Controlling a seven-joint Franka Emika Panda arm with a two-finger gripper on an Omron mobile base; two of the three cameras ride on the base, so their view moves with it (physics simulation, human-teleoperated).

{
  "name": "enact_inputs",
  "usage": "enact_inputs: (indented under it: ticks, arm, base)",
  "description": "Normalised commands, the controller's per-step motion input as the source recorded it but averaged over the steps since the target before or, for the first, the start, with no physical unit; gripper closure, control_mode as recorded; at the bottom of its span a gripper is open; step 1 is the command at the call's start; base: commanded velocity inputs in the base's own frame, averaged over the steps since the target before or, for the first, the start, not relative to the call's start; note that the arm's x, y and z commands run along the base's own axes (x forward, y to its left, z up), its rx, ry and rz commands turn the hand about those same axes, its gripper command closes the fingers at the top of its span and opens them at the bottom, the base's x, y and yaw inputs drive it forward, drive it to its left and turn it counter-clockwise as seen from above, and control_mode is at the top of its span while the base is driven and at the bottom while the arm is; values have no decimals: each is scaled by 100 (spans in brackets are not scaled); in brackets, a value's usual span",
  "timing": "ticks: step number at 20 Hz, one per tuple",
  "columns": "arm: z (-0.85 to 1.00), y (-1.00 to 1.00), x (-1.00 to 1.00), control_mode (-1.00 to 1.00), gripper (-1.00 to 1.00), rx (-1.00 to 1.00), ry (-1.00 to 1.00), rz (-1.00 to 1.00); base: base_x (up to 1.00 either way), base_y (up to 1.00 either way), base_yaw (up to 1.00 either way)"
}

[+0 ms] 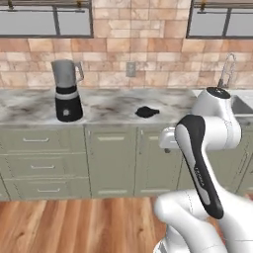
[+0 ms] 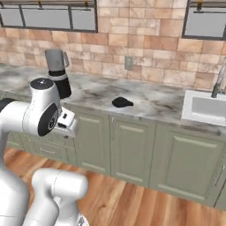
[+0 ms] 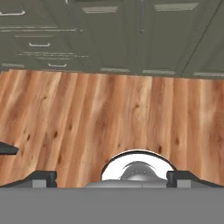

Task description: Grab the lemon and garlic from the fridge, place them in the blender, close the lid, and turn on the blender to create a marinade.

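Hand view: we are holding our gripper (image 3: 112,178) spread and empty over floorboards, facing the blender (image 1: 67,90) counter, no fridge ahead.

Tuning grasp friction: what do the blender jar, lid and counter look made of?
Blender: jar looks like opaque grey plastic or metal, since no wall shows through; base is glossy black. Lid: matte black, likely plastic or rubber. Counter: polished stone look, grey-veined marble pattern.

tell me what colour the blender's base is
Black, under a silver-grey band; the blender shows best in the left base view.
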Motion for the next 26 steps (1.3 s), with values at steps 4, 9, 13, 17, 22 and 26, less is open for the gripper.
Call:
enact_inputs:
  ticks: [4,9,13,17,22,26]
  arm:
    - [0,0,0,100,-100,0,0,0]
    - [0,0,0,100,-100,0,0,0]
    - [0,0,0,100,-100,0,0,0]
    - [0,0,0,100,-100,0,0,0]
    - [0,0,0,100,-100,0,0,0]
    - [0,0,0,100,-100,0,0,0]
  base:
    - [-99,0,47]
    - [-77,10,56]
    - [-69,18,61]
    - [-56,25,66]
    - [16,76,64]
    - [78,78,48]
